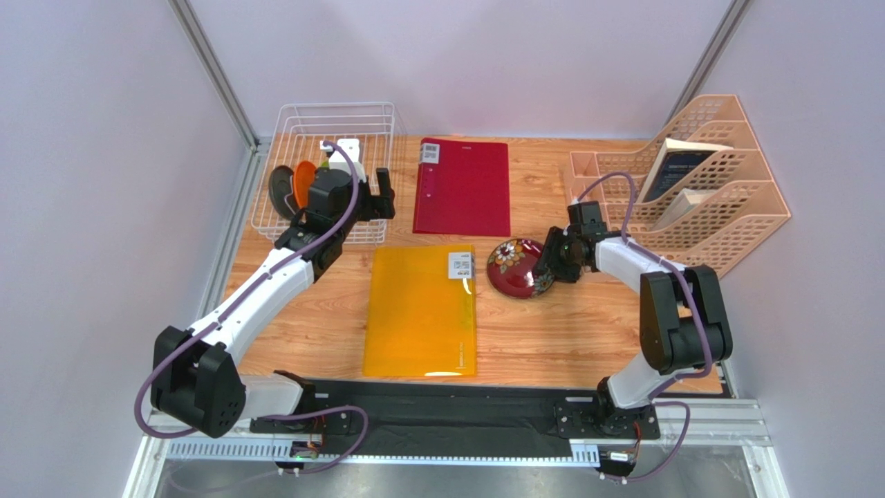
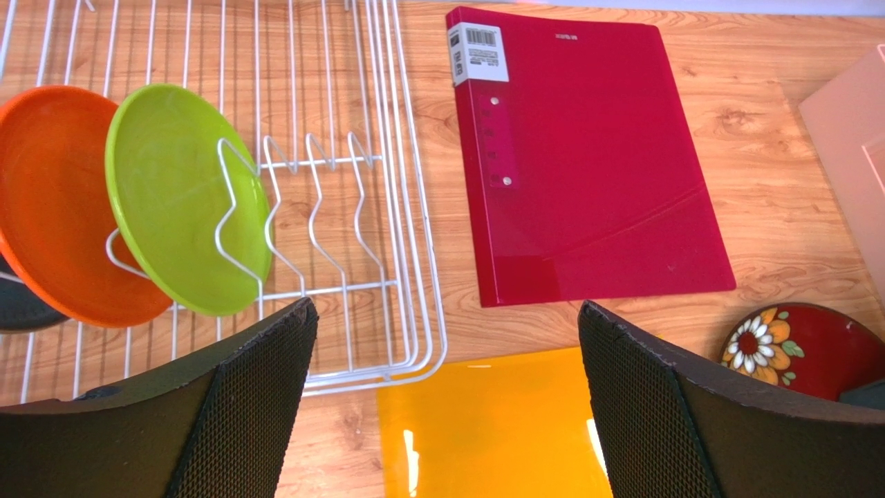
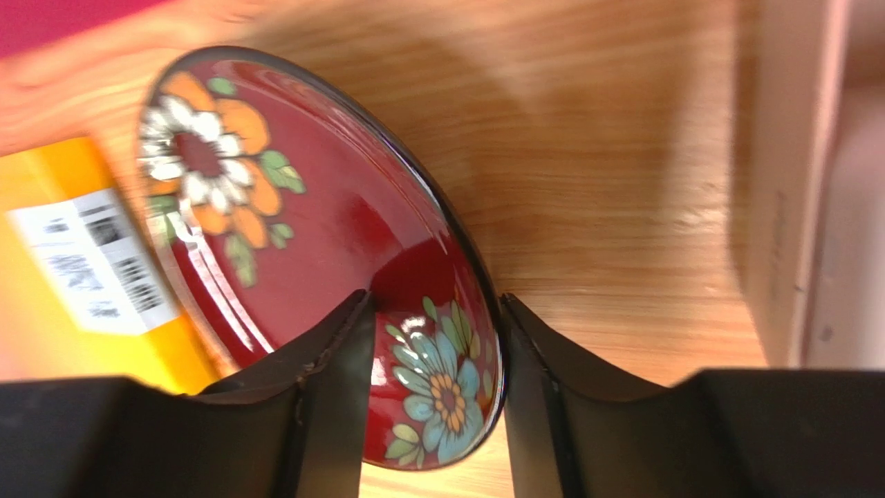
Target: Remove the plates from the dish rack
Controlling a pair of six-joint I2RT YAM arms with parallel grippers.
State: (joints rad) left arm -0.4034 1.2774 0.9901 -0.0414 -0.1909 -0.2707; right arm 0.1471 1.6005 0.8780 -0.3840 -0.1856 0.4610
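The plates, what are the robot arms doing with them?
The right fingers sit astride the red plate's rim, down on the table by the yellow folder; whether they grip it is unclear. The left fingers hang wide open over the rack's edge, where the orange plate, green plate and dark plate stand.
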